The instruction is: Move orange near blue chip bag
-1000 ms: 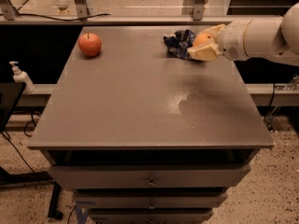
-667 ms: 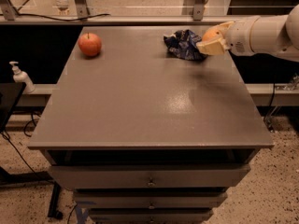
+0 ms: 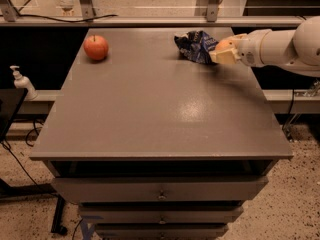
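The orange sits between the cream-coloured fingers of my gripper, only its top showing. The gripper is shut on it, low over the table at the far right. The arm reaches in from the right edge. The blue chip bag, crumpled dark blue foil with white markings, lies on the table just left of the gripper, touching or almost touching it.
A red apple with a stem stands at the far left of the grey table. Drawers run below the table's front edge. A white pump bottle stands off the table to the left. A rail runs behind the table.
My gripper with the orange has moved back and a little to the right, staying next to the blue chip bag. The apple and the bag have not moved.
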`<control>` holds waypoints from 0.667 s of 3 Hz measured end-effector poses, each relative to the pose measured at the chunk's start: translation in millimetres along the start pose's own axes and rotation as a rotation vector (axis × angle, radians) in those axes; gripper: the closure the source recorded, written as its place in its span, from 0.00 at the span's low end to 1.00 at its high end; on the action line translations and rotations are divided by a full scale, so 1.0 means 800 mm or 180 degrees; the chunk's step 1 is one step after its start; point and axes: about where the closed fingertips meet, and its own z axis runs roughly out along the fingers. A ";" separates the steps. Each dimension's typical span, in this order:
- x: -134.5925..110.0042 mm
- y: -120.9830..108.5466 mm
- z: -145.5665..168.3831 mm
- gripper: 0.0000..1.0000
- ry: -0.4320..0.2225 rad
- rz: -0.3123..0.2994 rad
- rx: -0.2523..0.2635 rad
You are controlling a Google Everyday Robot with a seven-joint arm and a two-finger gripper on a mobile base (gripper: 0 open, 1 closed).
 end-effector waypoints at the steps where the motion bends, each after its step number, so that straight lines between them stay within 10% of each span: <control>1: 0.015 0.019 0.021 1.00 0.0001 0.0144 -0.0052; 2: 0.032 0.034 0.030 1.00 0.0054 0.0252 -0.0057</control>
